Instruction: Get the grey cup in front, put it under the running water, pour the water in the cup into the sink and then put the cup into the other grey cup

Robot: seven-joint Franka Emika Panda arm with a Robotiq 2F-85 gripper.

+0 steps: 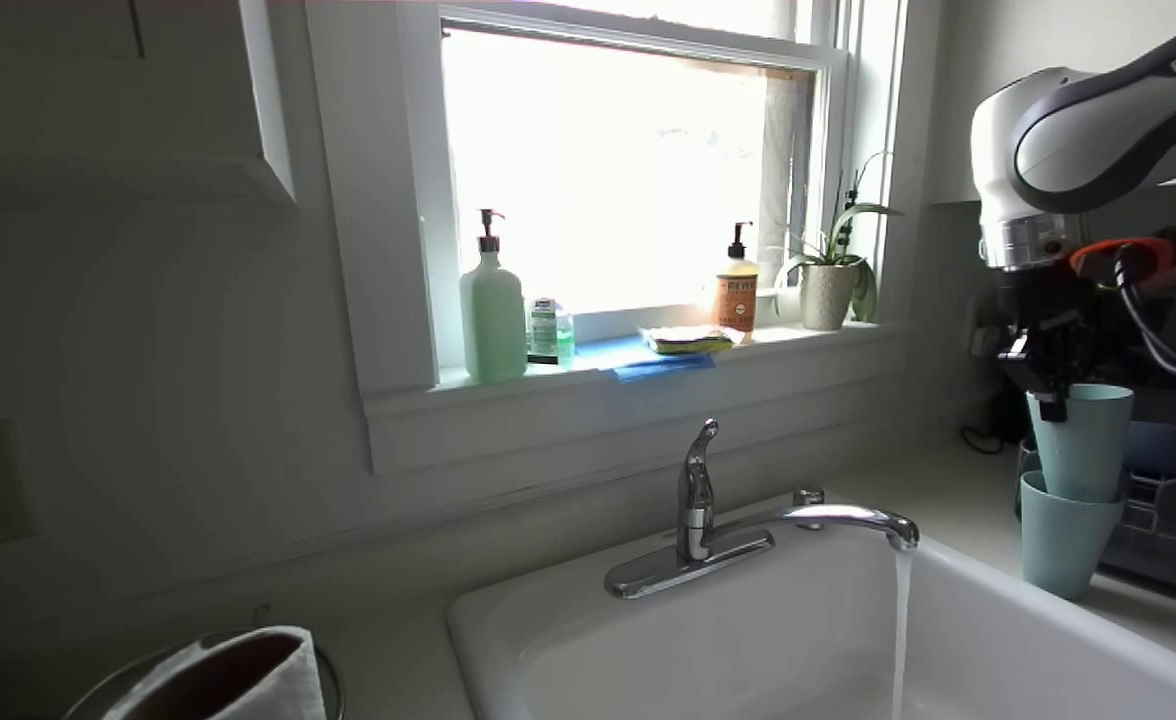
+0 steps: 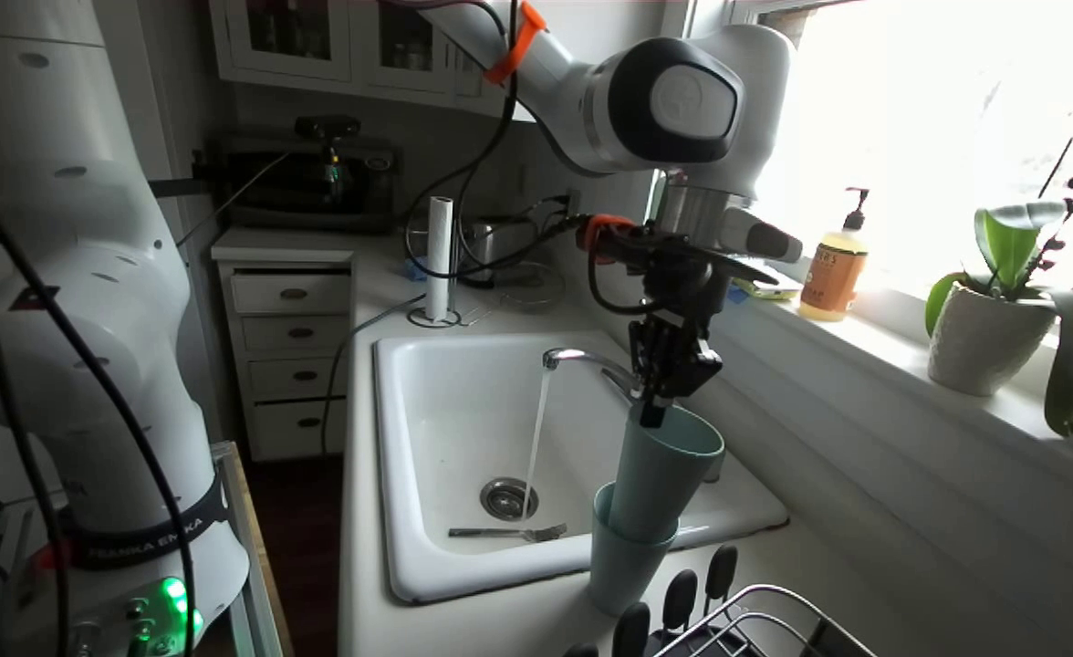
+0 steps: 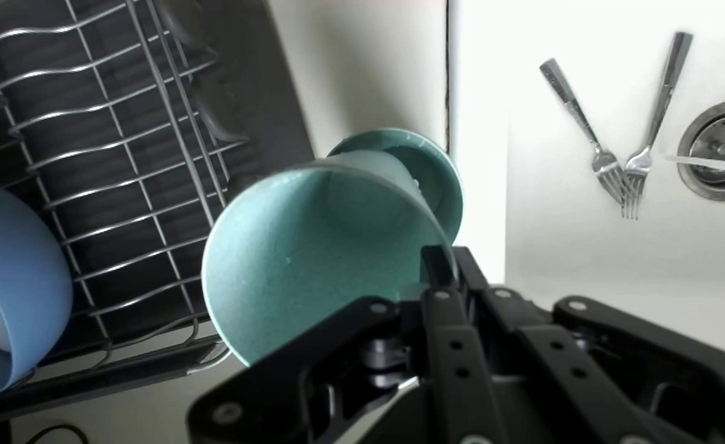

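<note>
The gripper (image 3: 452, 266) is pinched narrow over there on the rim of the upper cup (image 2: 660, 479), pale blue-green, below and right of centre in an exterior view; its lower end dips inside the mouth of the lower cup (image 2: 620, 570), which stands on the table (image 2: 500, 630) just beside the sink (image 2: 491, 570); I see water (image 2: 537, 438) running thinly from the faucet (image 2: 582, 356) into the sink; two forks (image 3: 664, 95) lie there, tines crossed, upper right in the wrist view.
</note>
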